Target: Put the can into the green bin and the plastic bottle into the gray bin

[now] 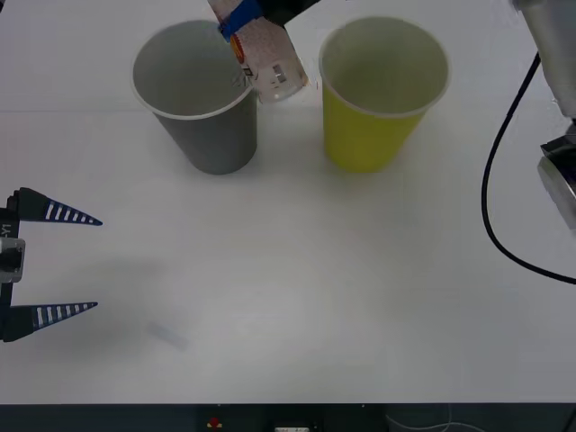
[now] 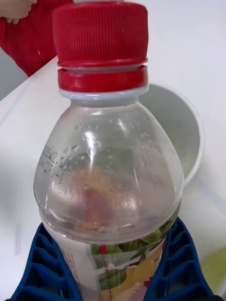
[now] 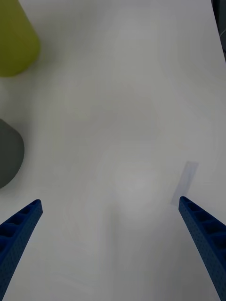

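Left gripper [image 1: 97, 264] sits at the near left edge of the table [image 1: 297, 297], fingers spread wide, nothing between them, hovering over bare white surface. In its wrist view the blue fingers [image 3: 19, 230] frame the tabletop, with a small pale strip of tape [image 3: 184, 182] lying flat just beside one of them. Same strip reads as a faint mark [image 1: 168, 335] in the front view, near the left gripper.

Farther out, two bins stand upright side by side, near each other but apart: gray bin [image 1: 200, 99] on the left, green bin [image 1: 382, 94] on the right. Left wrist view catches both at its edge: gray bin [image 3: 8, 155], green bin [image 3: 16, 42].

Right gripper [image 1: 241, 20] is up at the far side, clamped on the bottle [image 1: 268, 61]. Bottle is tilted, base end pointing down toward the gap between the bins, hanging over the gray bin's right rim. Can't tell if it touches the rim.

Right wrist view: blue fingers [image 2: 42, 268] pressed against both sides of the bottle [image 2: 108, 174] at its label, red cap [image 2: 100, 44] pointing away from the gripper, gray bin [image 2: 181, 131] open mouth behind it. Bottle is clear and looks empty.

A black cable [image 1: 495, 180] loops over the table at the right.
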